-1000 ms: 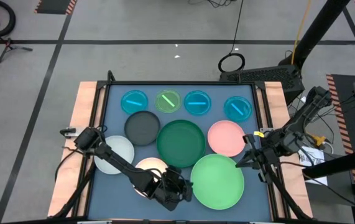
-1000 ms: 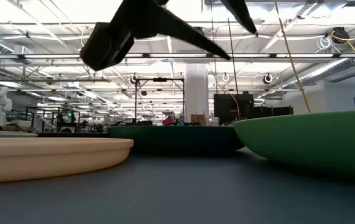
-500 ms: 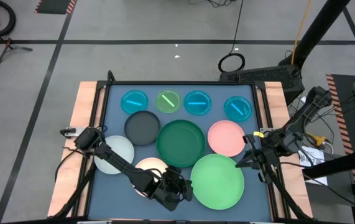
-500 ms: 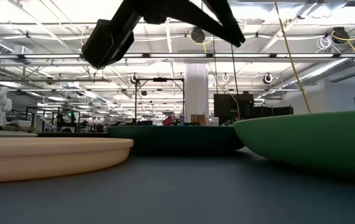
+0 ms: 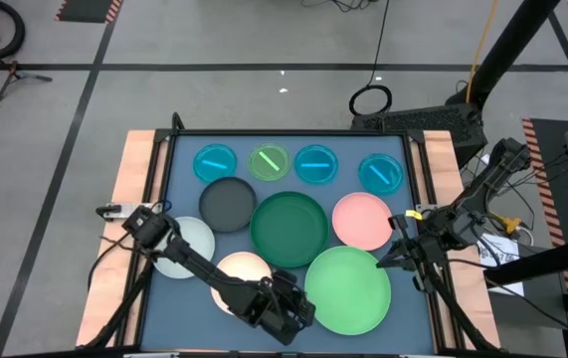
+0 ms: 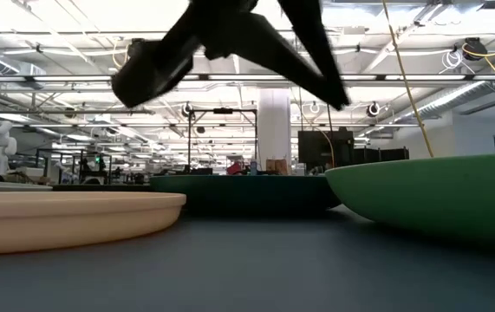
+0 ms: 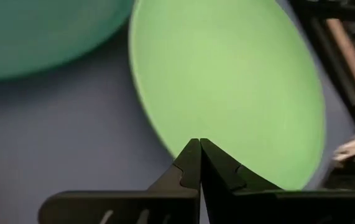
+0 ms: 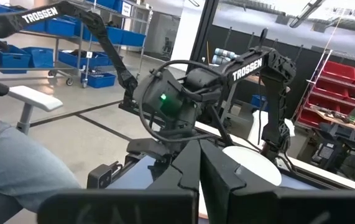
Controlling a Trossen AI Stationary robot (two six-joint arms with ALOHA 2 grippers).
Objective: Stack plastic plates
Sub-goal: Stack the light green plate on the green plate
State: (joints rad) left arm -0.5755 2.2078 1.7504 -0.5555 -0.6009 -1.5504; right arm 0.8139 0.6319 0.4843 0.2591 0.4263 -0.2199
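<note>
Plates [image 5: 348, 289] flat, rims up

Even, bright overhead lighting from ceiling strip lights [image 6: 100, 82]; shadows soft. Low view: motion-blurred left arm [image 6: 230, 43] at 12 o'clock. Left wrist view: light green plate [image 7: 227, 81] defocused.
</note>
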